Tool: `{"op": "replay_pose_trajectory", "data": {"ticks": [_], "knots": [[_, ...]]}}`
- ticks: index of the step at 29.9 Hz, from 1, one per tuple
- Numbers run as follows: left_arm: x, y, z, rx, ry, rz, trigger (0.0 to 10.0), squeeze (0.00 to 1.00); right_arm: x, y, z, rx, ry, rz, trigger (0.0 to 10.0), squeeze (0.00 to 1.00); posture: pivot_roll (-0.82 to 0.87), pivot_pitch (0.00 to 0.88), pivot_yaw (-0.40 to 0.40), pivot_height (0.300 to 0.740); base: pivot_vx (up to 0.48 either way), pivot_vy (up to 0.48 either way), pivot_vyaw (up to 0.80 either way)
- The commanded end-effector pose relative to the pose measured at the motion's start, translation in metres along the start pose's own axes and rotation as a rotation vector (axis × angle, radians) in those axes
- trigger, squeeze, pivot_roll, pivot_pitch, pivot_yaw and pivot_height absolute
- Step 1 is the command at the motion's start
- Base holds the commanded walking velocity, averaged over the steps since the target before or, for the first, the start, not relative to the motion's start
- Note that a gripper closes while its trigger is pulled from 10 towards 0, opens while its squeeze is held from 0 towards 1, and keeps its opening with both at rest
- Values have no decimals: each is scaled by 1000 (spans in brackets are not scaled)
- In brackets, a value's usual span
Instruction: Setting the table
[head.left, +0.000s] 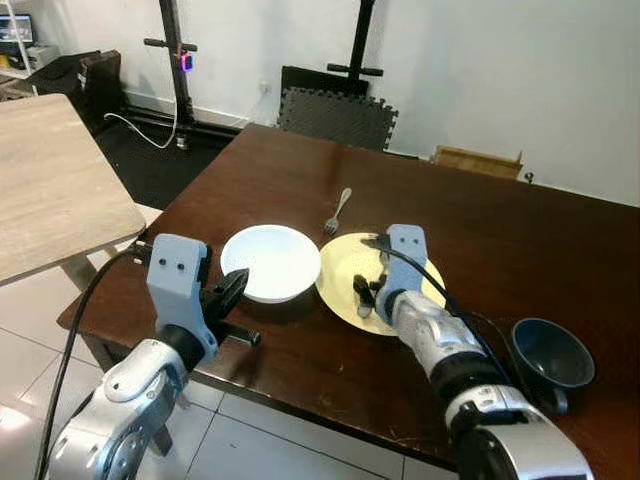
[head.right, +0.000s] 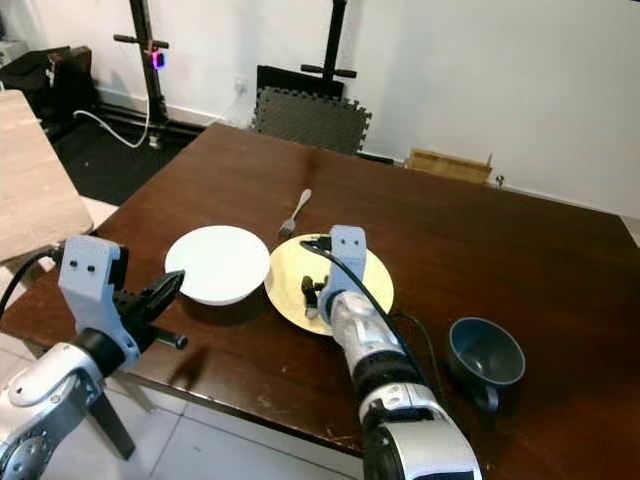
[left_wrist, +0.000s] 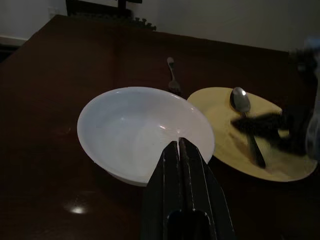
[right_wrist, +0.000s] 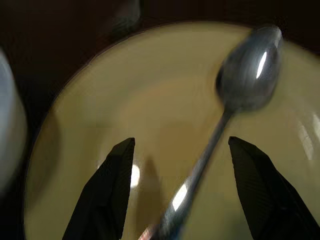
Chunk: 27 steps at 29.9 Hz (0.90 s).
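— Over the dark brown wooden table (head.left: 300, 160), how does the silver right arm sit?

— It reaches forward from the near edge, wrist bent down over the round pale yellow plate (head.left: 341, 262). The right gripper (right_wrist: 181, 190) hangs just above the plate with its two black fingers (right_wrist: 107, 185) spread wide. They hold nothing. The handle of the shiny metal spoon (right_wrist: 239, 85) runs between them, and the spoon lies on the plate with its bowl pointing away from the robot.

— And the left arm?

— It is bent at the near left corner of the table. The left gripper (left_wrist: 181, 165) points toward the round white ceramic bowl (head.left: 270, 260), its fingers pressed together and empty, the tips just short of the bowl's near rim.

— Where are the other pieces?

— Bowl and plate sit side by side, very close; whether they touch cannot be told. A silver metal fork (head.left: 338, 211) lies on the table just beyond them. A dark blue-grey cup with a handle (head.left: 550, 355) stands near the front edge, well to the right of the plate.
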<state>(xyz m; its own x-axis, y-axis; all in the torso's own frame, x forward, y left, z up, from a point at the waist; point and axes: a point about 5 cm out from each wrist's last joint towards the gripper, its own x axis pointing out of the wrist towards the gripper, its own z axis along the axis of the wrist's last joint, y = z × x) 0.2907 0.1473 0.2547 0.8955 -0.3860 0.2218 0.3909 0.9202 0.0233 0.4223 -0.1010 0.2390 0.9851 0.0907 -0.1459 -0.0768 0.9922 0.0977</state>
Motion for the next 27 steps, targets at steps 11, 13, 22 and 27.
{"op": "replay_pose_trajectory", "data": {"ticks": [11,13,22,27], "knots": [[-9,-2,-2,9,21,26,10000,0,3,-2,1,-43,-3,-132,7412,0,166,270,-80,740,0,0,0],[-9,-2,-2,9,21,26,10000,0,3,-2,1,-43,-3,-132,7412,0,166,270,-80,740,0,0,0],[-16,0,-2,7,33,47,10000,0,1,-22,-22,-49,63,-238,0,0,173,280,-81,740,0,0,0],[-13,0,0,7,31,42,10000,0,1,-24,-30,-39,84,-237,0,0,173,282,-76,740,0,0,0]]}}
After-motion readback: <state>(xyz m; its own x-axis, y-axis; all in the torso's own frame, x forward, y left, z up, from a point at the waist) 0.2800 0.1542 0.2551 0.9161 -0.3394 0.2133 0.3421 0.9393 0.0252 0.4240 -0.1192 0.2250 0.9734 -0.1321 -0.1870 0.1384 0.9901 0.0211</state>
